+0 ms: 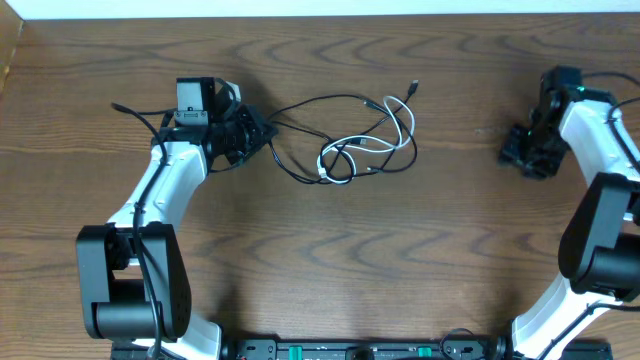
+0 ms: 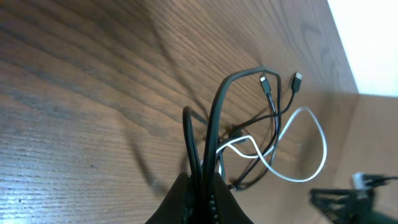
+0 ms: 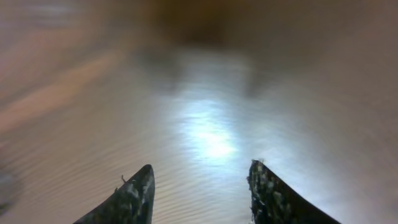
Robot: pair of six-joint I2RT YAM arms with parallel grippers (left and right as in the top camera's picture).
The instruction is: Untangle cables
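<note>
A thin black cable (image 1: 318,104) and a thin white cable (image 1: 402,138) lie tangled in loops on the wooden table, centre back. My left gripper (image 1: 262,133) sits at the tangle's left end, shut on strands of the black cable (image 2: 214,118), which run up from between its fingers (image 2: 202,186). The white cable (image 2: 311,127) loops beyond, crossing the black one. Small plug ends (image 2: 281,83) lie at the far side. My right gripper (image 1: 522,155) is at the far right, open and empty, fingers (image 3: 200,177) close above bare table.
The wooden table (image 1: 330,250) spans the view. Its back edge meets a white wall (image 1: 300,6). The arm bases stand at the front left (image 1: 130,290) and front right (image 1: 600,260).
</note>
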